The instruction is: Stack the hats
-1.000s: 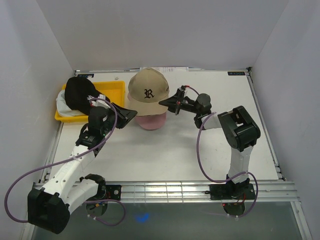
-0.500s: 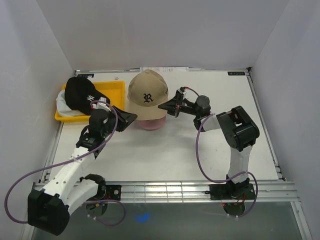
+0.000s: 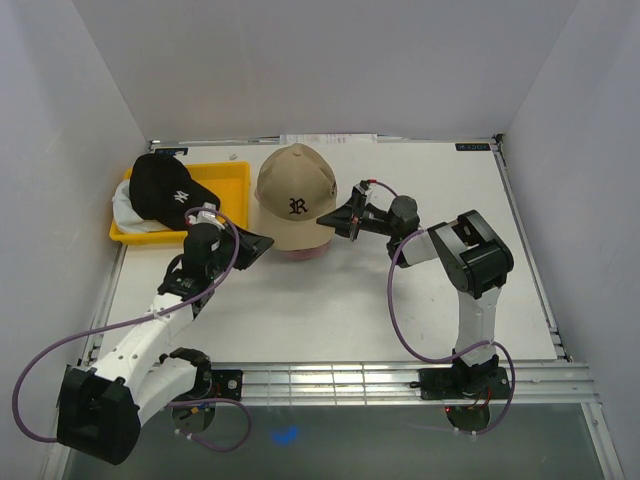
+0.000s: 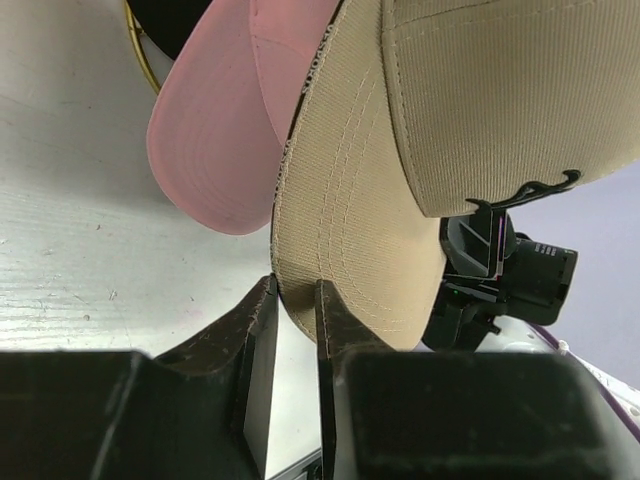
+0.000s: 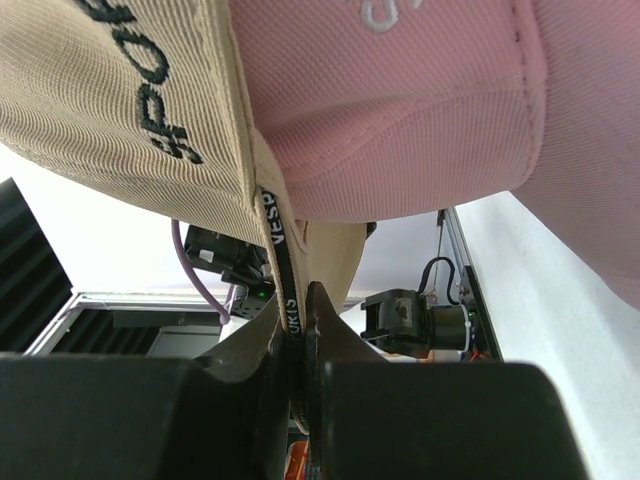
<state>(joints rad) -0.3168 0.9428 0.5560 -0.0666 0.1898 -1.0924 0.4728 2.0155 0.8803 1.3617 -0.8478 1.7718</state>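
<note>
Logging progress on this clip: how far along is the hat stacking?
Done: the pink fabric baseball cap is the base of the stack. In hand: the tan baseball cap sits over it, brim pinched by the left fingers, rim by the right fingers, not yet released. Left: the black baseball cap and a white cap beneath it lie on the yellow plastic tray.

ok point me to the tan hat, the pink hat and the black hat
tan hat (image 3: 295, 180): top external view, on the crown just above its logo.
pink hat (image 4: 205, 150): left wrist view, on its brim.
black hat (image 3: 155, 185): top external view, on the crown, over the yellow tray.
</note>
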